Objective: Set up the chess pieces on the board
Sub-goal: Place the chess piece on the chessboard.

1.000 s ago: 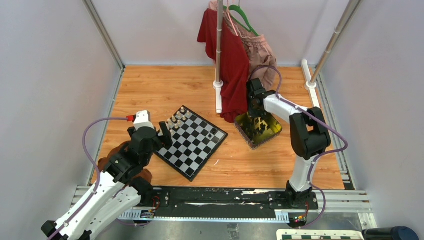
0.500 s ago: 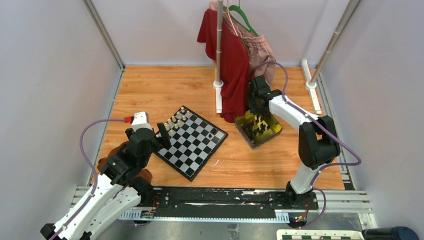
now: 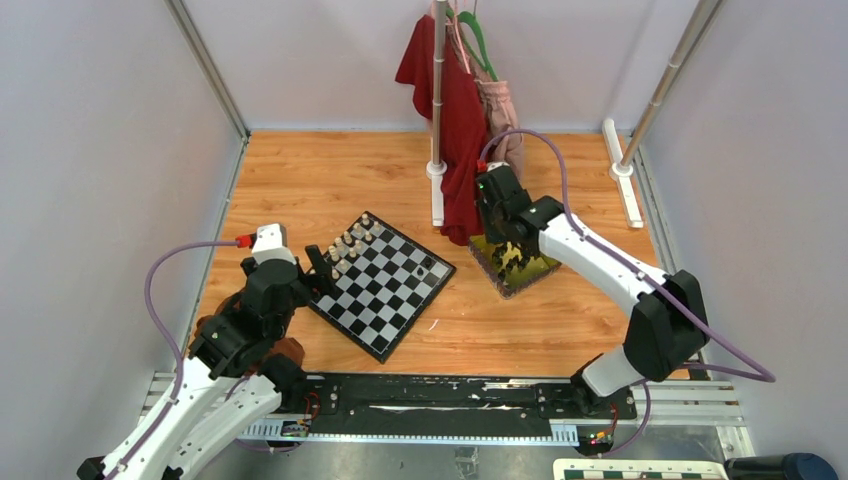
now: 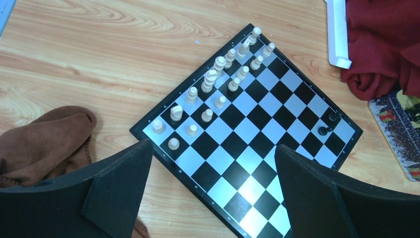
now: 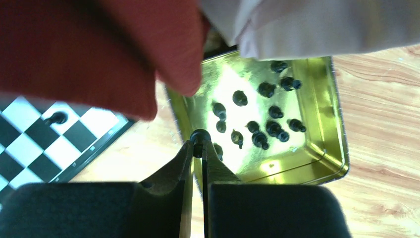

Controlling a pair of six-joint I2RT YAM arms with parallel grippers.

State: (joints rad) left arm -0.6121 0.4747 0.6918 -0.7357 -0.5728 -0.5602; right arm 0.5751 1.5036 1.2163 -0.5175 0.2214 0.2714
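item: right gripper. jaws pinched almost shut on one black piece, over the near-left edge of the gold tray.
stock: loose black pieces lie in the tray, ahead and right of this gripper. a red garment hangs close above-left of it.
destination: board, left of the right gripper. placed black pieces at its right-hand corner, cream pieces ranked ahead of the left gripper.
item: left gripper. jaws wide, empty, over the board's near edge.
step, judged: carrying a black piece from tray to board. next move calls for a leftward swing clear of the garment, then lowering onto a vacant square beside those placed.
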